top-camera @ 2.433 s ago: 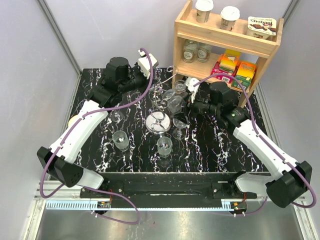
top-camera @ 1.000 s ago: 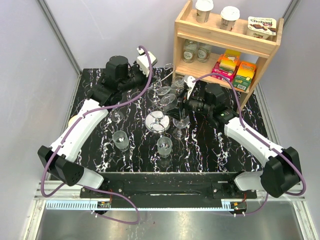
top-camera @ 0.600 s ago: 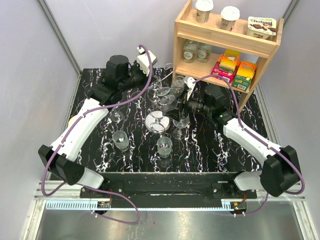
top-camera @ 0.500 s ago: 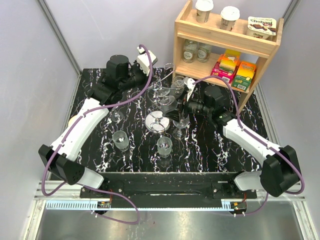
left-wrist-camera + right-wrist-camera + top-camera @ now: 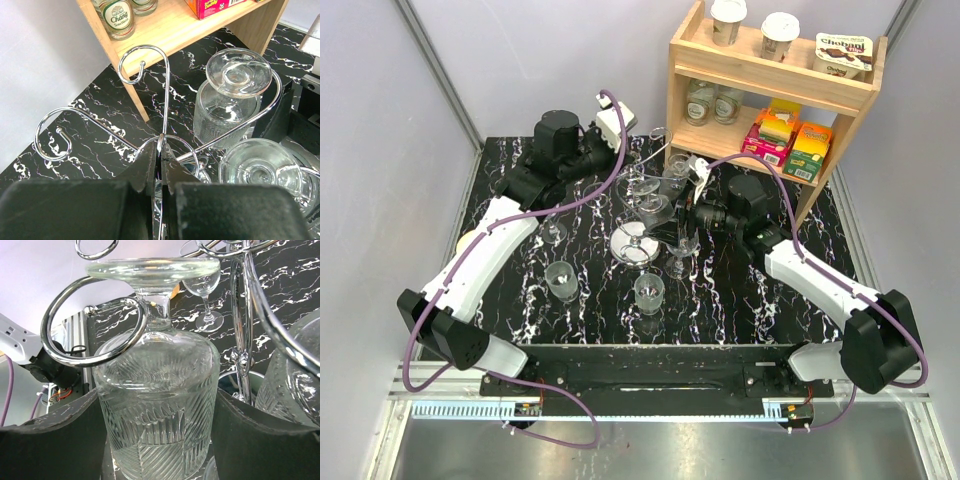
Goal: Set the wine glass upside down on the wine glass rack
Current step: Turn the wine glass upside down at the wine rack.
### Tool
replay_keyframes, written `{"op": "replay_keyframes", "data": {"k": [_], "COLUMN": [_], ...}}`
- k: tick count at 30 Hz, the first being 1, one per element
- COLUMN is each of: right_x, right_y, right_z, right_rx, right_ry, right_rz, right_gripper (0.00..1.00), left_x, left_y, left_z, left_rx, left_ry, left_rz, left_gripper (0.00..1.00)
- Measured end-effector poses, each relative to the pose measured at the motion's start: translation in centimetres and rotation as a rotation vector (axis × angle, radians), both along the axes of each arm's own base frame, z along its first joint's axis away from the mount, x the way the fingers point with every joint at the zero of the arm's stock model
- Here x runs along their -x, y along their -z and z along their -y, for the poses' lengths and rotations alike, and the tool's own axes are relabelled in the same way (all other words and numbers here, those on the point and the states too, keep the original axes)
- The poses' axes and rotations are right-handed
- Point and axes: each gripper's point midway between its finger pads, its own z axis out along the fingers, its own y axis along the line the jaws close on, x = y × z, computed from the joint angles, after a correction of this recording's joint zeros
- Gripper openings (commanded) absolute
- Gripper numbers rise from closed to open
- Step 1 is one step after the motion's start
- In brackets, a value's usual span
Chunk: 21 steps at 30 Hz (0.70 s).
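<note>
On the black marbled table (image 5: 740,290) stands a wooden shelf (image 5: 682,100). Its red and green boxes carry print too small to read. The wine glass rack (image 5: 163,115) is mid-table, its base mostly in plain view. The left gripper (image 5: 161,150) is pinched tight on the rack's wire top. The wine glass (image 5: 155,380) hangs upside down, its stem inside a curled arm and its foot above. The right gripper (image 5: 159,430) has its jaws spread wide and clasps the bowl, whose rim is cut off below. A tub (image 5: 845,50) reads "Chobani", a jar (image 5: 118,12) "Chang".
</note>
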Motion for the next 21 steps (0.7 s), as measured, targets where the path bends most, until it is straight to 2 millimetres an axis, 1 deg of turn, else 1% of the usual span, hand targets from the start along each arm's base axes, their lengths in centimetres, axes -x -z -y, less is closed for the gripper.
{"op": "replay_keyframes", "data": {"k": [6,13,21], "right_x": [0.7,2.7,3.6], "right_y": [-0.7,-1.9,-1.7], "right_z": [-0.4,-1.2,-0.8], "right_rx": [-0.041,-0.099,-0.131], "right_ry": [-0.027,-0.125,-0.142], "right_rz": [-0.049,-0.045,0.003], "right_gripper": [0.0,0.0,0.0], "left_x": [0.0,-0.3,-0.3], "left_y": [0.0,-0.1,0.0], "left_z": [0.0,0.0,0.1], "left_rx": [0.0,0.0,-0.003], "left_ry": [-0.002,-0.011,-0.008], "left_rz": [0.002,0.007,0.01], "left_gripper": [0.0,0.0,0.0]}}
